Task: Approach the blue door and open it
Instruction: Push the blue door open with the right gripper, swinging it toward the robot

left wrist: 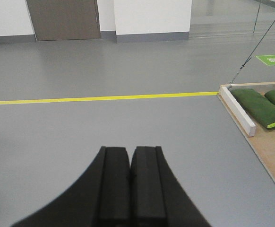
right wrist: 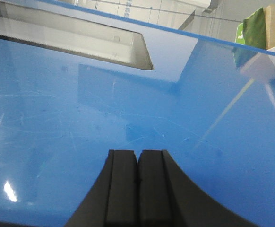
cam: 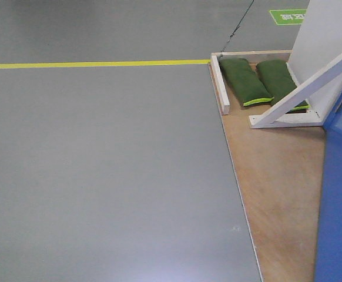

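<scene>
Front view: blue door [cam: 340,194] at 3 to 5 o'clock, cut off by the right edge, a glossy panel standing over the wooden platform [cam: 277,170]. Grey floor [cam: 100,176] spread from 6 to 11 o'clock. Yellow line [cam: 94,63] drawn across it from 10 toward 12 o'clock, ending at the platform's corner. Green bags [cam: 244,81] at 1 o'clock (two, side by side on the wood), just beside a slanted white brace [cam: 303,94]. Green floor sign [cam: 287,16] near 1 o'clock, at the top edge.

Left wrist view: left gripper [left wrist: 130,153] at 6 o'clock, black pads pressed together with nothing between them. Aimed over bare floor toward the yellow line, with the platform and bags at 3 o'clock.

Right wrist view: right gripper [right wrist: 137,156] at 6 o'clock, pads likewise closed on nothing, facing the blue door close up. Scratched panel filling nearly the whole frame, with pale reflections at 10 to 12 o'clock. Contact between pads and panel not discernible.
</scene>
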Available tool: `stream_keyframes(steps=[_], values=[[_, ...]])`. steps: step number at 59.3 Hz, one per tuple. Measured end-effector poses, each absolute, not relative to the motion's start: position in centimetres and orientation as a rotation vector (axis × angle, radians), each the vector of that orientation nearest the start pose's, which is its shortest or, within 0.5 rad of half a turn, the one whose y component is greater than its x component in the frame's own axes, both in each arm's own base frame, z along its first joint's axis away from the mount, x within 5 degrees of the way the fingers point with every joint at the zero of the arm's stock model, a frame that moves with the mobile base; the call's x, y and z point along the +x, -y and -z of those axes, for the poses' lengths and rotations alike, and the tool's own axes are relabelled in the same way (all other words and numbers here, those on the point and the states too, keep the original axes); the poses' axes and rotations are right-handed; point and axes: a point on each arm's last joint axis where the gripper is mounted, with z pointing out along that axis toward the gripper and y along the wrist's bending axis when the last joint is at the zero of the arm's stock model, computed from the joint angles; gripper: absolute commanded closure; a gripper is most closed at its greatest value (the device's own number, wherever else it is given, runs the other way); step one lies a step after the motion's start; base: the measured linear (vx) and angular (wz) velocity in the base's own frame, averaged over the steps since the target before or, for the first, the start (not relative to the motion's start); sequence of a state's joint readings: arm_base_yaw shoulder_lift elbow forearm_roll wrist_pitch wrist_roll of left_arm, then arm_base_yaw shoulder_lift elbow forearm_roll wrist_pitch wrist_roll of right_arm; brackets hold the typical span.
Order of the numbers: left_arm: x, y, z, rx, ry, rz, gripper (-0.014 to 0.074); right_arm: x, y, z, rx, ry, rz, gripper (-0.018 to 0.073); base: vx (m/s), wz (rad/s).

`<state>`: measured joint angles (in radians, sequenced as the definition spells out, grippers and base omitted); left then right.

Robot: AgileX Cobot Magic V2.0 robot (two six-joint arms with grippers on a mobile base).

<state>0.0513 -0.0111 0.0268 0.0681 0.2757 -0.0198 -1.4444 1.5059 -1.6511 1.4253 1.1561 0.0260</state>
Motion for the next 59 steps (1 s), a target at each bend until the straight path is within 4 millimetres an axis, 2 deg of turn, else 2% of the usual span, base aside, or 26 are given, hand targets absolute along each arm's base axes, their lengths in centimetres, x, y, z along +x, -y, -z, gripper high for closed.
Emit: stream_keyframes(steps=[15,28,46,54,59], values=[[5.5,-0.4,-18.0,-0.018,-1.775,-0.087,0.0524,15.1,27.8,-48.4,1.195,-1.143,-0.788,0.0561,0.00,0.00],[5.5,-0.4,-18.0,-0.018,-1.775,-0.087,0.0524,17.6,26.4,-48.4,1.157,-1.195,-0.835,0.0561,0.00,-0.01],[5.5,-0.4,-18.0,-0.018,-1.775,-0.087,0.0524,19.6,22.0,-49.5,1.044,-1.337,-0.902,0.0561,0.00,0.00],[5.5,-0.4,-18.0,-0.018,-1.775,-0.087,0.0524,20.5,19.1,-50.6,0.960,-1.382,-0.941,0.0561,0.00,0.00],[5.5,-0.4,-18.0,-0.018,-1.775,-0.087,0.0524,21.7,17.4,-50.7,0.910,-1.420,-0.991,0.0561,0.00,0.00]])
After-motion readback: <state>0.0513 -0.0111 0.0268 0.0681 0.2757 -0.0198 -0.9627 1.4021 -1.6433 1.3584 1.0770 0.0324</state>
